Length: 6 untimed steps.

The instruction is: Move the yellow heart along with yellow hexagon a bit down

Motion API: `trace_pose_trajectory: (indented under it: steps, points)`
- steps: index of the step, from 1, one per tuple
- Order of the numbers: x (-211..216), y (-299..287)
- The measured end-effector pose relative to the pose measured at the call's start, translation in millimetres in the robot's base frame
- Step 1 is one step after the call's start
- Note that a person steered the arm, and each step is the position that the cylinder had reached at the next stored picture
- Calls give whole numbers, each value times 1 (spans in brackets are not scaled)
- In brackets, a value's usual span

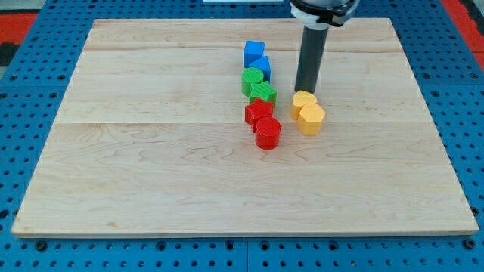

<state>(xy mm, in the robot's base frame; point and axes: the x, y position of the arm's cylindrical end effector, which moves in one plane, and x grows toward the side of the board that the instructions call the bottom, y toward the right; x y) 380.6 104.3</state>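
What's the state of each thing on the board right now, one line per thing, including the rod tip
my tip: down at the board, just above the yellow heart, at its top edge.
yellow heart: flat, touching the yellow hexagon.
yellow hexagon: flat, just below the heart.
blue blocks: two, touching, top of the column.
green blocks: two, touching, mid column.
red blocks: two, touching, bottom of column.
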Motion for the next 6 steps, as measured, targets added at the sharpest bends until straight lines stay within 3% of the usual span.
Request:
trace_pose_trajectory:
  steps: [2, 3, 5, 6]
  points:
    - [24, 35]
    - [25, 34]
    - [-11, 12]
    - [9, 12]
